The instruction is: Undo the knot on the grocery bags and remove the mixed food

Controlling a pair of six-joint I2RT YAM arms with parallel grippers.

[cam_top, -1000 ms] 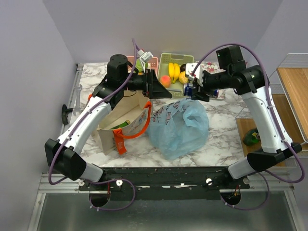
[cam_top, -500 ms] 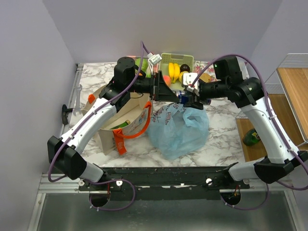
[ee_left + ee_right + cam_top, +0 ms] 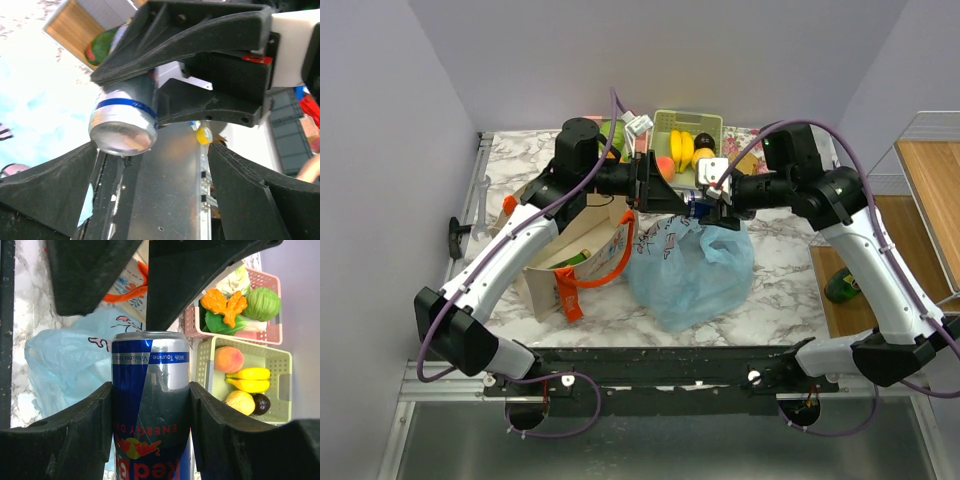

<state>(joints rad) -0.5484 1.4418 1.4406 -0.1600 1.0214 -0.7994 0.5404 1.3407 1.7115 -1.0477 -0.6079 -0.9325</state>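
Right tool (image 3: 706,203) reaches in from the right and pinches a slim can (image 3: 695,206) side-on. It holds the can in the air just over the top of the light blue plastic bag (image 3: 690,270). That bag sits slumped on the marble surface (image 3: 780,285), about midway between its left and right edges. Left tool (image 3: 660,190) faces the can from the other side with its fingers spread wide and the can's end just in front of them. To me this looks like a hand-over, one arm offering the can so the other can take it. A canvas tote (image 3: 575,240) with orange straps stands against the bag's left side. I cannot pick out the knot from up here, because the bag's top is bunched under the two tools.

From the left wrist, the left tool (image 3: 152,150) gapes with nothing between its fingers. The can (image 3: 125,125) shows its silver end and a blue band, clamped by the right tool's black fingers (image 3: 190,30).

From the right wrist, the can (image 3: 150,405) is squeezed between both pads. Its writing reads "With Taurine", "ENERGY" and "Red". The bag (image 3: 65,355) carries dark print I cannot read. At the far edge, a pink basket (image 3: 272,332) holds the cabbage (image 3: 261,302) and carrot pieces (image 3: 225,302). A green basket (image 3: 284,390) holds the peach (image 3: 228,359) beside bananas (image 3: 250,379), so that food is already out of the bag.
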